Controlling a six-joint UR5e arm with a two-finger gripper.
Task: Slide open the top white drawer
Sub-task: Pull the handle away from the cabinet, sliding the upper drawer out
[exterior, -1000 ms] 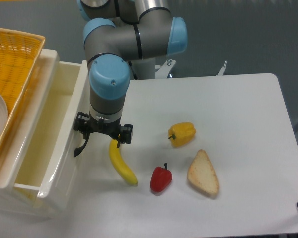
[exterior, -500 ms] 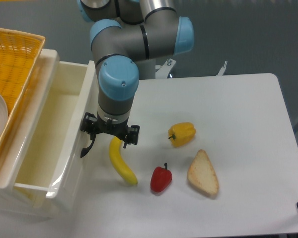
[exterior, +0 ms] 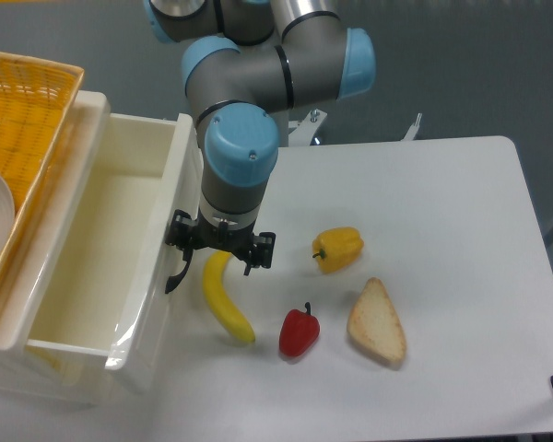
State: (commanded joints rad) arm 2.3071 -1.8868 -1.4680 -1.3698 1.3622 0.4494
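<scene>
Arm: a grey UR5e arm with light blue joint caps reaches down from the top of the view, its wrist pointing straight at the table.
Gripper: the gripper (exterior: 186, 269) sits at the front wall of the drawer, visible just below the wrist; its fingers are spread wide open.
Top white drawer: the top white drawer (exterior: 83, 249) stands pulled out from the cream-white cabinet at the left, a deep tray whose inside is bare and visible.
Handle: the curved black handle (exterior: 176, 273) on the drawer's front wall lies right at the gripper, just below the wrist's left side; contact cannot be confirmed.
Basket: a yellow wicker basket (exterior: 28, 101) rests on the cabinet top at far left.
Table: a white table (exterior: 442, 203).
Banana: a banana (exterior: 224, 299) lies just right of the drawer front, its upper end under the wrist.
Other food: a red pepper (exterior: 299, 332), a yellow pepper (exterior: 337, 249) and a slice of bread (exterior: 376, 322) lie further right, apart from the drawer.
</scene>
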